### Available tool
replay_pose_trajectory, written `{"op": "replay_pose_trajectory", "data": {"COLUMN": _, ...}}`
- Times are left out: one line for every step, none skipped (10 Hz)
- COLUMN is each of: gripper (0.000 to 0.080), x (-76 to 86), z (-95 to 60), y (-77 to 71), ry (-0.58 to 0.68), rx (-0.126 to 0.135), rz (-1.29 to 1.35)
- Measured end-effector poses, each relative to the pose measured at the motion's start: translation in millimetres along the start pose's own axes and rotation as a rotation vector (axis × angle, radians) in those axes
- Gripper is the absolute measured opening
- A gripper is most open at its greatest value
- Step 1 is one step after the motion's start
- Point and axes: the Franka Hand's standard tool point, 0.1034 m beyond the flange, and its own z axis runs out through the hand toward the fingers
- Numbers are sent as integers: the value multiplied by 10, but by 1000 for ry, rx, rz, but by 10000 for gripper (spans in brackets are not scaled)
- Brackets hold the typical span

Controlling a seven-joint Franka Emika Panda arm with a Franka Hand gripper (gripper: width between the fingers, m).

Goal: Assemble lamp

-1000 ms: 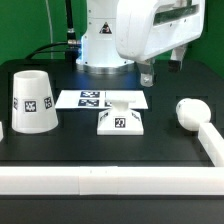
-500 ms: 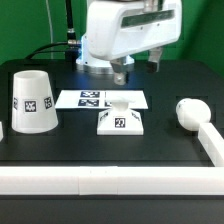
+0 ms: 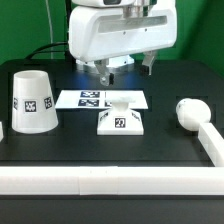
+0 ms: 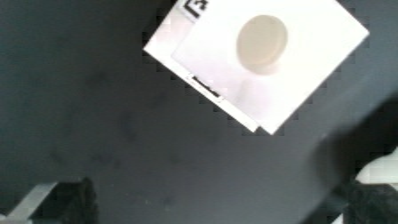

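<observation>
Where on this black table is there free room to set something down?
Bare table between base and front rail, and between base and bulb. Crowded where shade, marker board and base sit close, gripper overhead.

No words, brands or numbers to be read. Only black-and-white square tags: several on the shade, well apart from the gripper; one on the base, below the gripper; several on the marker board, near it.
</observation>
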Motion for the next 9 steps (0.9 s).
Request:
{"op": "replay_pose_trajectory", "data": {"gripper": 699, "x": -7, "z": 1, "y": 6, "ry": 0, "rx": 1, "rz": 51}}
{"op": "replay_pose_trajectory", "data": {"gripper": 699, "x": -47, "z": 13, "y": 40, "ry": -2, "rx": 5, "rz": 184}}
{"op": "replay_pose_trajectory", "data": {"gripper": 699, "x": -89, "z": 32, "y": 77, "ry": -1, "rx": 18, "rz": 278}}
{"op": "replay_pose_trajectory", "data": {"gripper": 699, "x": -86, "z": 35, "y": 66, "ry": -2, "rx": 18, "rz": 336}}
{"op": "replay_pose_trajectory", "data": {"gripper": 699, "x": -82, "z": 44, "y": 43, "ry": 0, "rx": 23, "rz": 419}}
{"op": "replay_pose_trajectory", "data": {"gripper": 699, "x": -102, "z": 66, "y": 24, "ry": -1, "rx": 35, "rz": 480}}
{"op": "replay_pose_trajectory", "data": {"gripper": 699, "x": -113, "z": 87, "y": 10, "ry": -3, "rx": 44, "rz": 523}}
{"op": "replay_pose_trajectory", "data": {"gripper": 699, "x": -117, "z": 118, "y": -9, "ry": -4, "rx": 48, "rz": 611}}
{"op": "replay_pose_trajectory", "data": {"gripper": 699, "x": -136, "z": 164, "y": -28, "ry": -4, "rx": 54, "rz": 653}}
